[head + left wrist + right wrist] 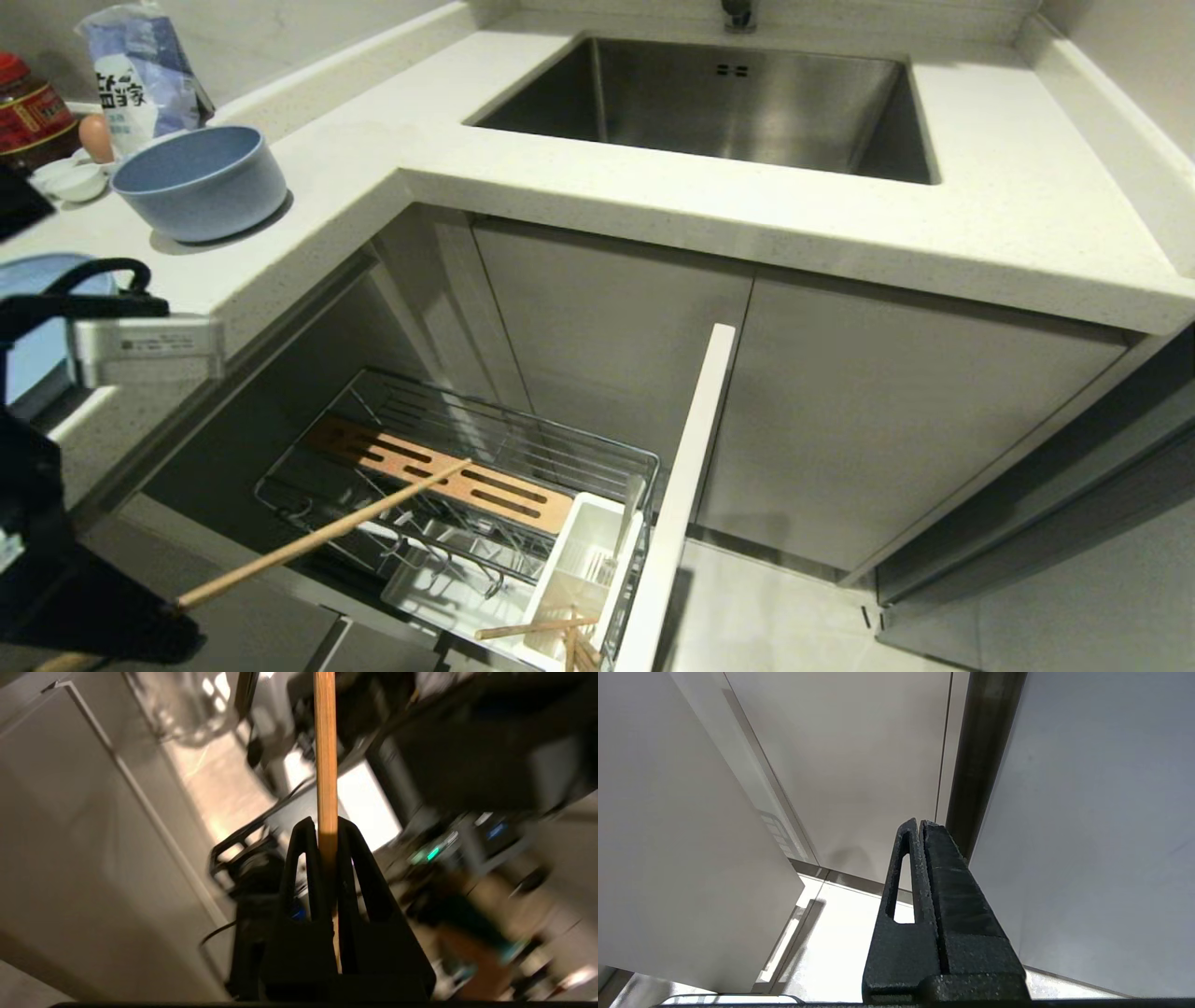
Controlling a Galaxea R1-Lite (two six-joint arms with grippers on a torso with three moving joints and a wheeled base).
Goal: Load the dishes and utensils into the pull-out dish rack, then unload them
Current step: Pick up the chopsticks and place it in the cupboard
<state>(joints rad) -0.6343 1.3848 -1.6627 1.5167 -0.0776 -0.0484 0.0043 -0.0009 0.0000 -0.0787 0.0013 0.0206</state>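
Above rack (448, 485), chopstick (325, 756) in left gripper (328, 828)

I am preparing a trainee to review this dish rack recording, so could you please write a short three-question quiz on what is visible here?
1. True or false: the left gripper is shut on a chopstick.
2. Where does the blue bowl stand? A) in the sink B) on the countertop C) in the dish rack
3. Fill in: the white utensil caddy sits at the front of the pulled-out ____.

Key
1. True: in the left wrist view the fingers clamp the wooden stick.
2. B: it stands on the countertop, left of the sink.
3. dish rack; another chopstick already lies in the caddy.
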